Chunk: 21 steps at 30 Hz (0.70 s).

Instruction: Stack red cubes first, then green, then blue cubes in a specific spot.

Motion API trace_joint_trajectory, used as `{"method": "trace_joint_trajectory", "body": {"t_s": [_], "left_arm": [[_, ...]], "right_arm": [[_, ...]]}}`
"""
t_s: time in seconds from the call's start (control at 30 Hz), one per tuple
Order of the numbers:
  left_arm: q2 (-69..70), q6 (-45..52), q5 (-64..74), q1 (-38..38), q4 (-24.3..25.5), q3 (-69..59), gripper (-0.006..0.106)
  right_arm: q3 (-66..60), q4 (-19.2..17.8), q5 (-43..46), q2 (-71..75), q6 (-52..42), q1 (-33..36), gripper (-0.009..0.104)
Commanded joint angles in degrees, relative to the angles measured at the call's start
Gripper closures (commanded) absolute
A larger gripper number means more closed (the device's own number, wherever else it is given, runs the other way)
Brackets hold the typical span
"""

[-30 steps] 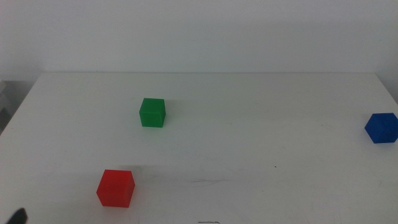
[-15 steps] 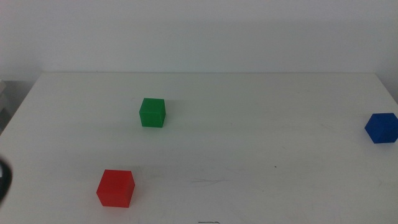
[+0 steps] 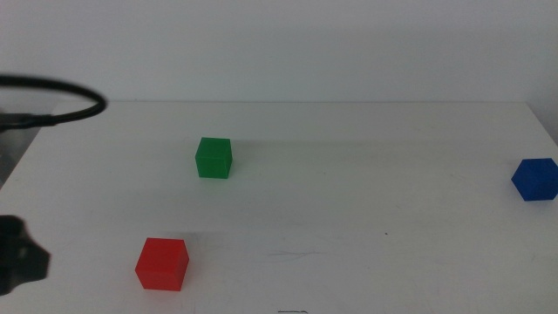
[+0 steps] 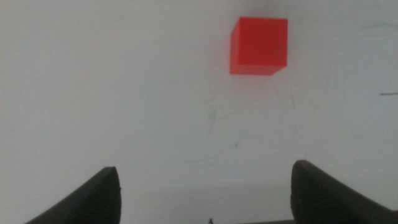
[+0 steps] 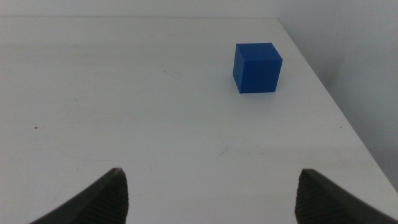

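The left arm has come further into the middle view at the worktop's (image 3: 366, 183) left edge, a dark cable (image 3: 61, 109) now looping above it. Its left hand (image 4: 205, 186) is spread wide and empty, with the red cube (image 3: 162, 263) lying ahead of it. The green cube (image 3: 214, 158) and blue cube (image 3: 534, 179) are unmoved. The right hand (image 5: 208, 193), wide open and empty, faces the blue cube.
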State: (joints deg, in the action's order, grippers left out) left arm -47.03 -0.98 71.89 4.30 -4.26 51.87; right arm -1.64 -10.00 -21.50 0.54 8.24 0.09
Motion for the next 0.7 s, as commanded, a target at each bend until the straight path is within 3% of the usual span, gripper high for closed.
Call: {"method": "trace_joint_trajectory", "body": {"t_s": [0.0, 0.43, 0.67], "left_arm": [[-2.8, -0.1, -0.2, 0.3, -2.5, 1.9, 0.007], [-16.4, 2.8, -0.5, 0.3, -6.6, 3.4, 0.007], [-22.2, -2.9, -3.5, 8.3, -1.7, 6.6, 0.007]], "right_arm": [[1.0, -1.1, 4.1, 1.3, -0.5, -0.4, 0.015], [1.0, -1.1, 4.1, 1.3, -0.5, -0.4, 0.015], [1.0, -1.1, 4.1, 1.3, -0.5, -0.4, 0.015]]}}
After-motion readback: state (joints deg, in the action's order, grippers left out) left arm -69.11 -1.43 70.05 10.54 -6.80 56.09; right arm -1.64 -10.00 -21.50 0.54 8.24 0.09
